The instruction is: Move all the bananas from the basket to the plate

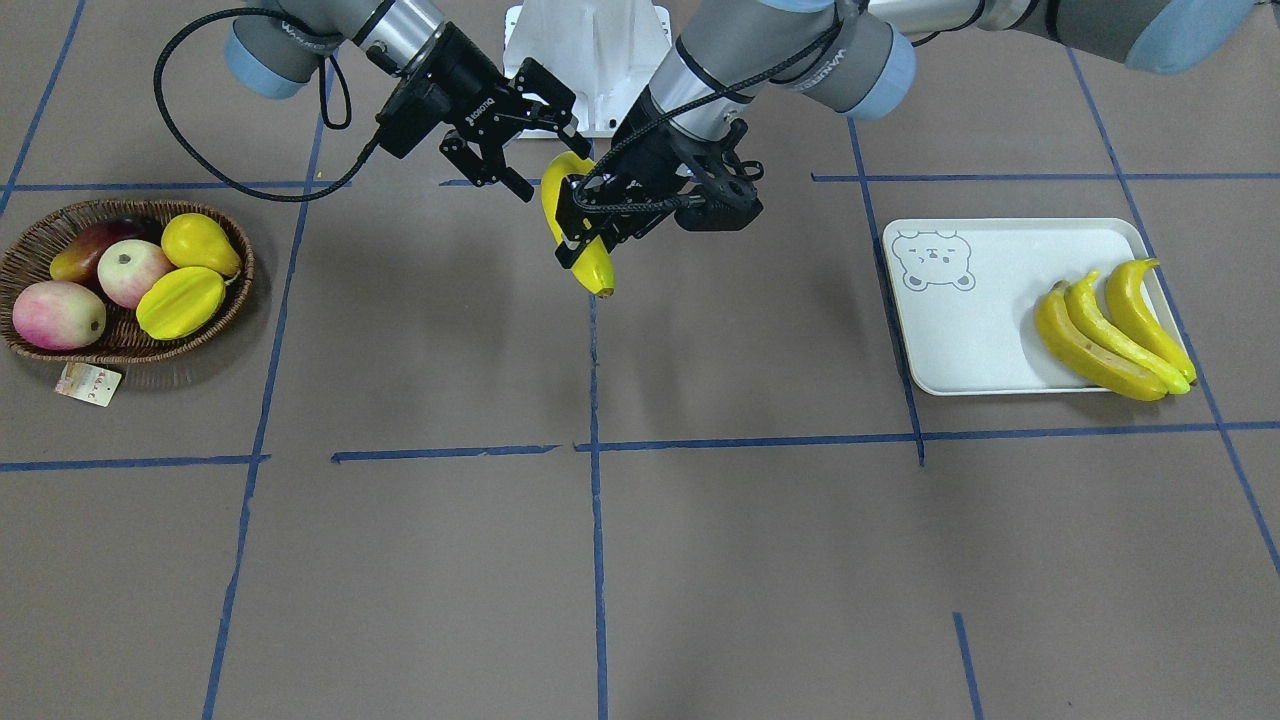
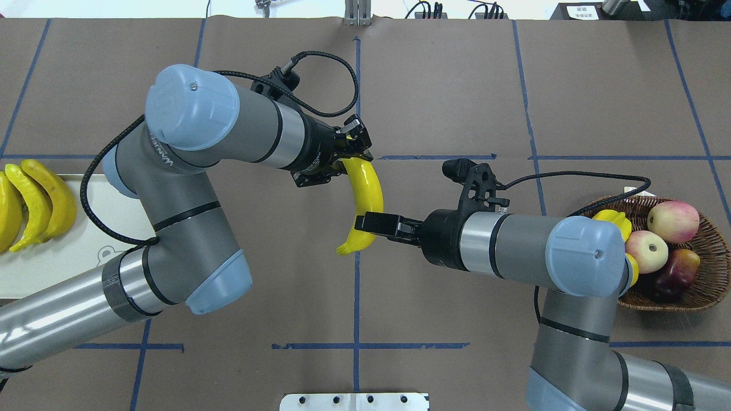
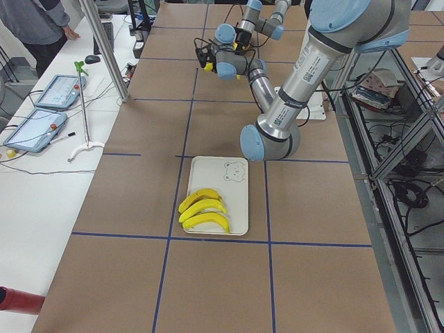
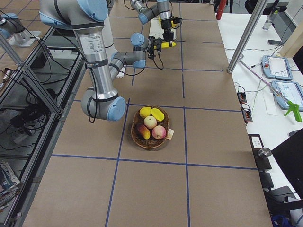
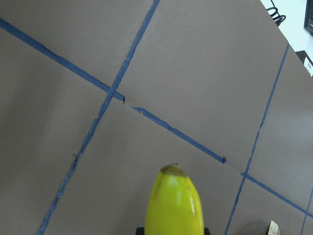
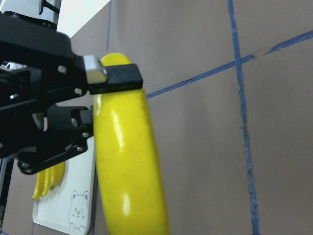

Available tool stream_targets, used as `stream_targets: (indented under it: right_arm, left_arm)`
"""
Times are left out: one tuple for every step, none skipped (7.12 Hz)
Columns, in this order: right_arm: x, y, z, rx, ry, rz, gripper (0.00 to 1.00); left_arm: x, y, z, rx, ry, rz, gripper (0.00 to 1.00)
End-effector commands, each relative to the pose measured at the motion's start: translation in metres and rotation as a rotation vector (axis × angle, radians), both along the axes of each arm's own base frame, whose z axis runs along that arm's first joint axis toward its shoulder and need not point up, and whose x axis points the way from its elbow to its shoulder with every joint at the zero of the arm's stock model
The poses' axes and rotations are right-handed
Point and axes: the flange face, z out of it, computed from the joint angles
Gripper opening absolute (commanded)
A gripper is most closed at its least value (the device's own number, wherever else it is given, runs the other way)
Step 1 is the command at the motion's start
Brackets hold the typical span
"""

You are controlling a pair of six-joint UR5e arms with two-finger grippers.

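At the overhead frame's left, three bananas (image 2: 34, 200) lie on the plate (image 2: 63, 265). At centre, the left tool (image 2: 351, 155) clamps the fourth banana (image 2: 370, 194) aloft. The right tool (image 2: 365, 222) gapes at its lower end and should probably back straight off first. The basket (image 2: 714, 274) sits far right.

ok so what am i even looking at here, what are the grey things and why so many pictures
The grey things are two robot arms, a left arm and a right arm, at a brown table. Six cameras catch the same moment: one faces the robot, one looks over its shoulders, two watch from the table's ends, and one rides on each wrist. On the table are a wicker basket of fruit and a white plate with three bananas. The left tool is clamped on a fourth banana above the table. The right tool looks open around its other end.
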Motion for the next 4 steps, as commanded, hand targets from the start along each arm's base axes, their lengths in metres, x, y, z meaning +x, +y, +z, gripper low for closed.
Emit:
stream_targets:
  right_arm:
    - [-0.001, -0.004, 0.01, -0.032, 0.087, -0.007, 1.0]
    - [0.01, 0.002, 0.006, -0.041, 0.11, -0.026, 1.0]
    - [0.026, 0.01, -0.009, -0.054, 0.135, -0.05, 1.0]
    - [0.034, 0.013, -0.016, -0.072, 0.174, -0.055, 1.0]
  left_arm:
    - [0.0, 0.0, 0.025, -0.016, -0.035, -0.001, 0.0]
    - [0.003, -0.002, 0.03, -0.001, -0.055, 0.004, 0.0]
    - [0.004, -0.004, 0.035, 0.0, -0.118, 0.004, 0.0]
    - [0.004, -0.006, 0.038, 0.005, -0.176, 0.01, 0.0]
